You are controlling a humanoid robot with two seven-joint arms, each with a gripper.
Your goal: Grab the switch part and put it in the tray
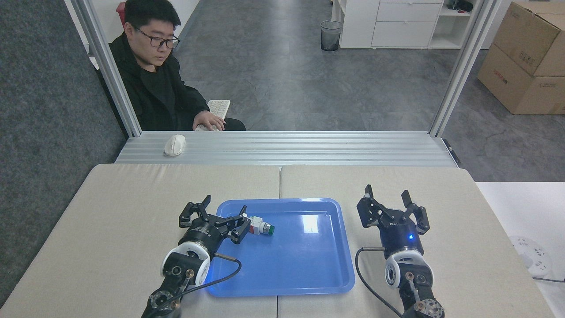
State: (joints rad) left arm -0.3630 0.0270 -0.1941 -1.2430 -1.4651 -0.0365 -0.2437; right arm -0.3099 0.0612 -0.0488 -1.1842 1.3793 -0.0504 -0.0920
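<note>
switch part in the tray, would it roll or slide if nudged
The switch part lies on its side; its round cap and neck might roll, though the blocky white body probably stops that. On the glossy tray it would likely slide. It looks rigid.

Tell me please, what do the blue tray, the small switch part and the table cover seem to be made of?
The tray looks like glossy moulded plastic: it mirrors the lights and has rounded corners. The switch part seems mixed: a white plastic-looking body, a silvery neck that may be metal, and a dark green cap. The table cover looks like matte beige fabric or padding, with soft edges and no shine.
</note>
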